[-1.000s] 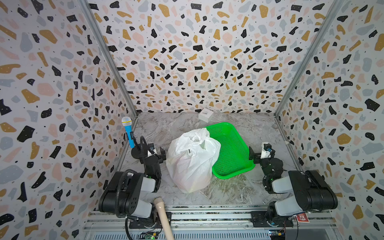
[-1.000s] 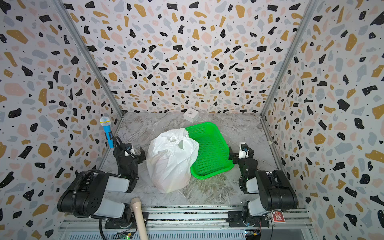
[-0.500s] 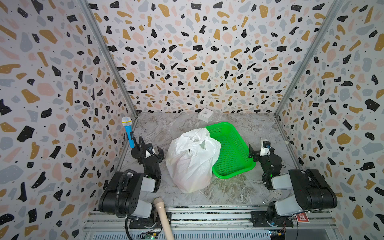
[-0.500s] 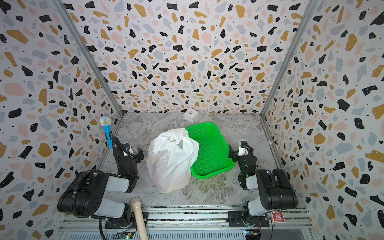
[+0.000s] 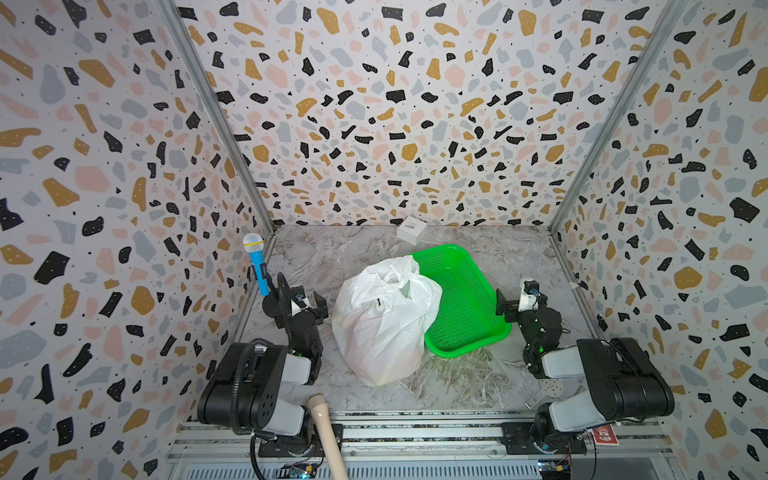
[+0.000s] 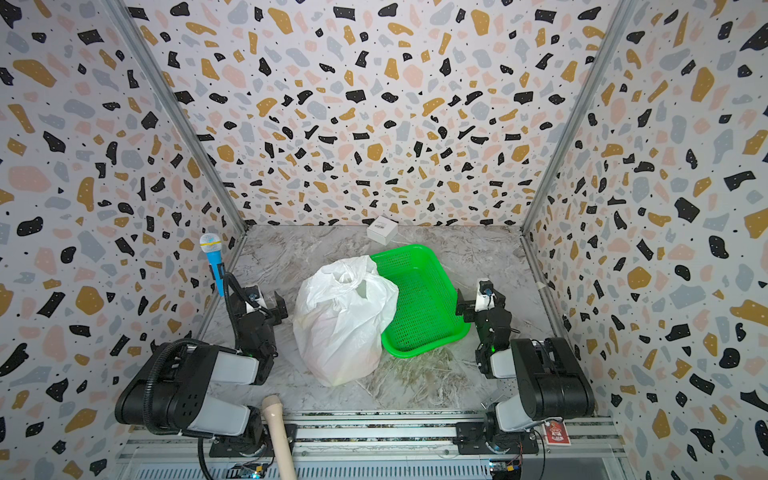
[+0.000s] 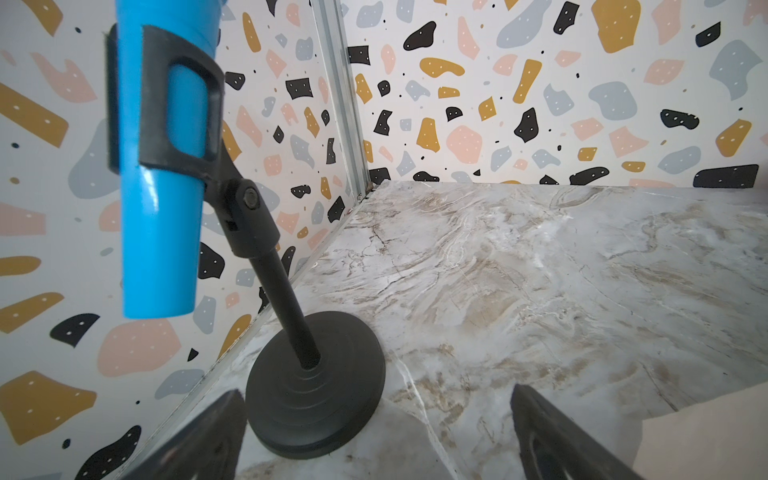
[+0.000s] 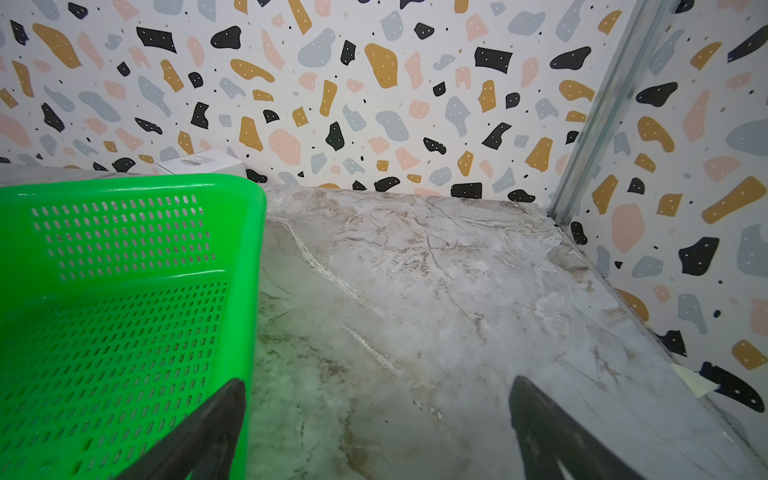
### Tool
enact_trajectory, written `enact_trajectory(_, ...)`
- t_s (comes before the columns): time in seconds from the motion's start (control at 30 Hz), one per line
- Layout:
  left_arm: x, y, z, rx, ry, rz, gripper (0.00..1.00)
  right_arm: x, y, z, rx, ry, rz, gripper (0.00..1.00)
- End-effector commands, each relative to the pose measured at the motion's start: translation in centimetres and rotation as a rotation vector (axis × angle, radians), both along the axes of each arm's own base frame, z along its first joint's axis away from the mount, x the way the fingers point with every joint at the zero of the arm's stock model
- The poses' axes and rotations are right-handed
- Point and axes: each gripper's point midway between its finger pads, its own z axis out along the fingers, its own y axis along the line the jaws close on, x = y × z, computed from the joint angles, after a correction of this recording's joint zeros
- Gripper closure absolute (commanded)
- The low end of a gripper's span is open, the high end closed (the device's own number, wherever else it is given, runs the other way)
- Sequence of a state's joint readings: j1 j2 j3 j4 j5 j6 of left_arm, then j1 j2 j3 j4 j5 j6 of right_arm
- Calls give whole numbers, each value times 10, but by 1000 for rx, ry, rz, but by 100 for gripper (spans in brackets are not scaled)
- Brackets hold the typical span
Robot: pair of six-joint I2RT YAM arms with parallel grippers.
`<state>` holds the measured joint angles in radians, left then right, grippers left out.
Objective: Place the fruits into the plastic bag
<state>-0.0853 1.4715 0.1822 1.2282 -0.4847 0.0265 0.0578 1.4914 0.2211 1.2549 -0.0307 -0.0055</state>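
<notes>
My left claw [image 5: 296, 305] sits low over the marble table [image 5: 332, 257] at the left wall, its jaws spread wide and holding nothing. In my left wrist view the black fingers [image 7: 199, 436] stand well apart, and one of them is just beside the round base of the black stand [image 7: 316, 386] that holds a blue toy microphone [image 7: 158, 166].

My right claw [image 5: 519, 301] is also spread wide and holds nothing. It sits just to the right of the green basket [image 5: 461, 299], close to it but, as far as I can tell, not touching. In my right wrist view one finger [image 8: 199, 432] shows in front of the basket's near corner.

The white plastic bag [image 5: 384, 320] stands bunched and upright in the middle of the table, between my two claws. Its right side presses against the basket's left rim, and its crumpled top is gathered loosely. The fruits do not show, because the bag's thin skin hides whatever is inside.

A small white box [image 5: 411, 230] lies by the back wall, behind the basket. A pale wooden handle [image 5: 326, 432] pokes up at the front rail.
</notes>
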Motion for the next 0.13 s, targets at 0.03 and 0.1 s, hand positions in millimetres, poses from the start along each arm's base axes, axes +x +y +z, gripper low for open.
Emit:
enact_trajectory(0.03,1,0,13,2,-55,5,1,1,-2,-10,-15,45,-5,1)
enact_trajectory(0.1,0,0,14,0,-58,5,1,-1,-2,-9,-11,38,0,1)
